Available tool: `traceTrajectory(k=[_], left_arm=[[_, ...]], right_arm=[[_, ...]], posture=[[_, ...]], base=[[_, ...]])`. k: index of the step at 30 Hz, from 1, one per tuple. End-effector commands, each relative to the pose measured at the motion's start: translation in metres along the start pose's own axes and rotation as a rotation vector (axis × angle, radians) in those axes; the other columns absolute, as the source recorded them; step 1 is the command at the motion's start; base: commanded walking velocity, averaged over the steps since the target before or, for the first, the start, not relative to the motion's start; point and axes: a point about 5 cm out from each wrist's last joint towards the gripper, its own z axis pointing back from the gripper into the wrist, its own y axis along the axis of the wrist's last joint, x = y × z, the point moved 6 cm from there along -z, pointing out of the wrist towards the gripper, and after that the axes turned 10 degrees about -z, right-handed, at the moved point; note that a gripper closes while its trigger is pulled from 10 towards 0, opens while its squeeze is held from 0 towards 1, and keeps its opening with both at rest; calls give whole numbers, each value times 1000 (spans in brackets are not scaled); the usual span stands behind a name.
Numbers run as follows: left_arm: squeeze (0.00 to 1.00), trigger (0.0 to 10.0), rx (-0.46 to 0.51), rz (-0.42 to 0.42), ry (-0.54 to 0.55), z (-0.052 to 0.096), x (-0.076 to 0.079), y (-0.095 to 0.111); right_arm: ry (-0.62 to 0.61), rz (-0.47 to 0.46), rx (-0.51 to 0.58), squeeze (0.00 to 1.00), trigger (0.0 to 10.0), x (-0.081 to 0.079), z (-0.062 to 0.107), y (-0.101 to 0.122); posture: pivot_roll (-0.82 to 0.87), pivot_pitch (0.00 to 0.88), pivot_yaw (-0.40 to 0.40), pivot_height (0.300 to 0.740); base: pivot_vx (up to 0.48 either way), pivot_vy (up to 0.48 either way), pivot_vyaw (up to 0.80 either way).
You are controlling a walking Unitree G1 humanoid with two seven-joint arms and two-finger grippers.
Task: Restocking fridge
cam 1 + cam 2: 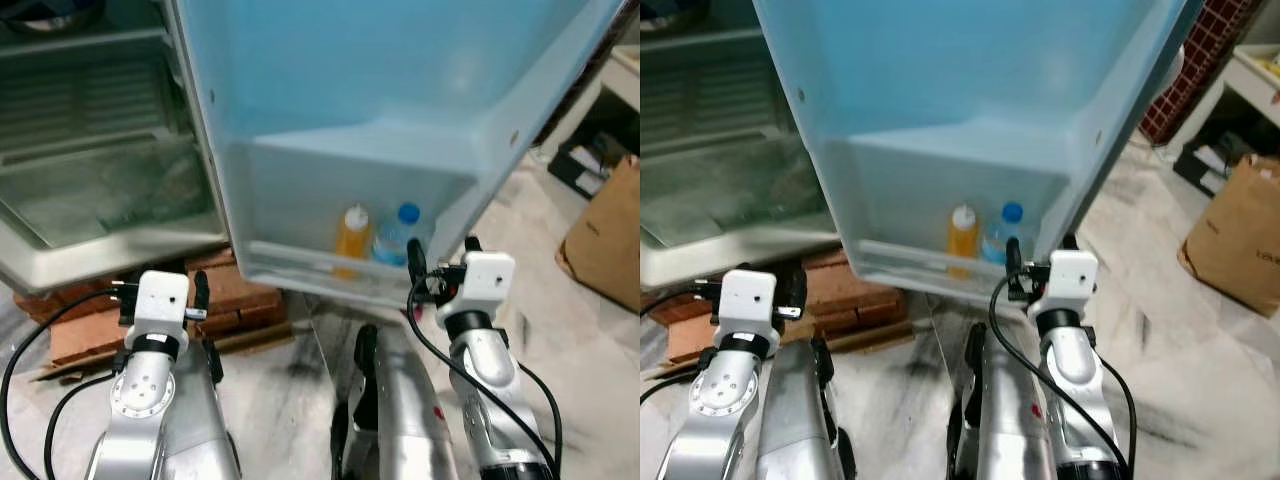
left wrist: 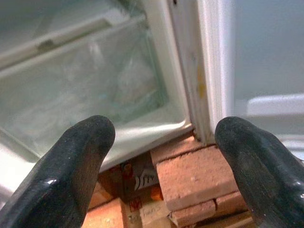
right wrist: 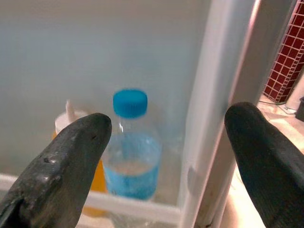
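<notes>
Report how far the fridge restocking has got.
Done: an orange bottle and a blue-capped water bottle stand side by side in the lower shelf of the open fridge door. In hand: nothing; the right gripper is open in front of the bottles, the left gripper open near the crisper drawer. What remains cannot be told.

Open white fridge door [image 1: 400, 90] straight ahead; its bottom door shelf [image 1: 300, 262] holds an orange squeeze bottle with a white nozzle cap [image 1: 352, 238] on the left and, just beside it toward the door's right edge, a clear water bottle with a blue cap [image 1: 398, 236]. Fridge cabinet with a clear plastic crisper drawer [image 1: 90, 190] is left of the door, sitting on a stack of red bricks [image 1: 225, 295] on the floor. Brown cardboard box [image 1: 608, 235] stands on the floor at far right, well apart from the door.
</notes>
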Motion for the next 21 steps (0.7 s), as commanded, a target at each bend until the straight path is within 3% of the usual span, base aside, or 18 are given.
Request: traceTrajectory(k=[1, 21], left_arm=[[0, 10000, 21, -15, -16, -2, 4, 5], [0, 10000, 20, -8, -23, -3, 7, 4]], right_arm=[[-22, -6, 5, 0, 10000, 5, -3, 5], [20, -21, 5, 0, 10000, -5, -9, 9]], posture=[[118, 84, -60, 551], [117, 88, -68, 640]], base=[[0, 0, 0], [0, 0, 0]])
